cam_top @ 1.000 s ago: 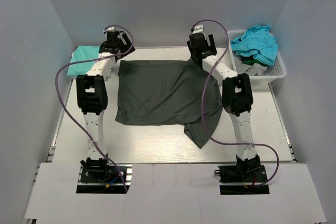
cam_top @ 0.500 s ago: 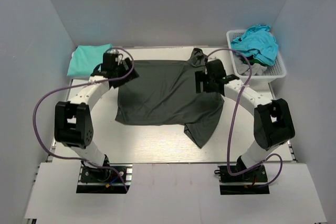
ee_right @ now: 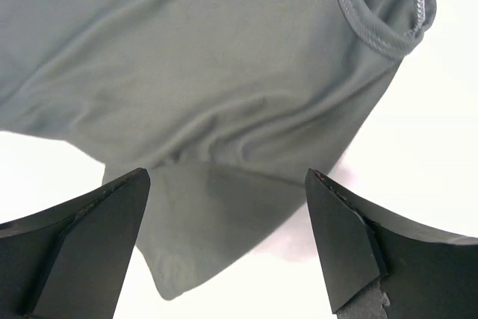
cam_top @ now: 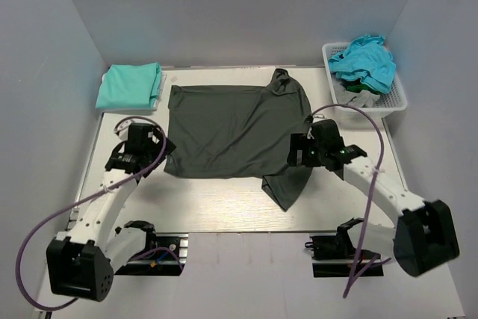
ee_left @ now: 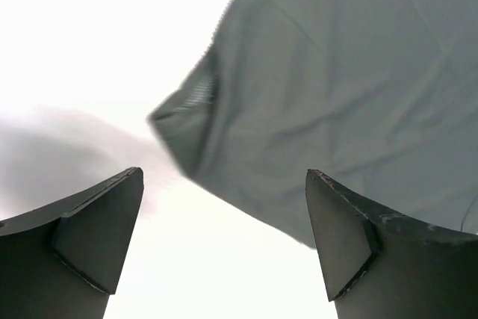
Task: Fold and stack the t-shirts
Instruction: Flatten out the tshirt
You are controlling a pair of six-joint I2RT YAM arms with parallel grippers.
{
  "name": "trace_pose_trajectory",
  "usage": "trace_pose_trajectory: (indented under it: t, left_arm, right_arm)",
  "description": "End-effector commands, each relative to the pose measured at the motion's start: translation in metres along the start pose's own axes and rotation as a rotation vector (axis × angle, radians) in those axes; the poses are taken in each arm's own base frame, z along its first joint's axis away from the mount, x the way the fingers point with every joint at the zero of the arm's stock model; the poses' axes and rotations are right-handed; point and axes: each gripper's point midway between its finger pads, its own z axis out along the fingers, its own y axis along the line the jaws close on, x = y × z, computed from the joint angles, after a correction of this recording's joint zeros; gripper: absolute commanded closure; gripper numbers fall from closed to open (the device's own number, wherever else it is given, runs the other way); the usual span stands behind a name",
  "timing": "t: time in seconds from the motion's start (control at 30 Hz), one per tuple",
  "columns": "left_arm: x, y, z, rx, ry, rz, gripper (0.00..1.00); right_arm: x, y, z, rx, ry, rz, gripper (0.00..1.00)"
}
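STEP: dark t-shirt spread flat mid-tabletop, fold not yet begun | LEFT: left fingers apart above its near-left corner | RIGHT: right fingers apart above its near-right edge | NEXT: probably pinch both spots, fold across | STACK: mint t-shirt folded far-left

White links, black joint blocks on left arm and right arm. Trails looping purple cable each. Ends in dark wedge fingers at 5 and 7 o'clock.
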Motion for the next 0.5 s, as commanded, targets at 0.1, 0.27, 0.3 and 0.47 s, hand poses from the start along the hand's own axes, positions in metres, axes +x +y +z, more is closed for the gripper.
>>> trace_pose_trajectory:
  t: [0.1, 0.27, 0.3, 0.47]
  left_arm:
    - [0.016, 0.064, 0.009, -0.297, -0.02, -0.139, 0.0]
    - [0.035, 0.082, 0.034, -0.378, 0.015, -0.16, 0.09]
    - [0.033, 0.076, 0.039, -0.345, 0.002, -0.171, 0.09]
    - [0.034, 0.07, 0.053, -0.289, -0.015, -0.173, 0.13]
  right_arm:
    - [0.027, 0.003, -0.023, -0.017, 0.032, -0.03, 0.1]
    - [0.064, 0.018, -0.029, -0.066, 0.129, -0.061, 0.1]
    - [0.067, 0.022, -0.029, -0.077, 0.135, -0.074, 0.1]
    - [0.092, 0.057, -0.032, -0.195, 0.208, -0.21, 0.1]
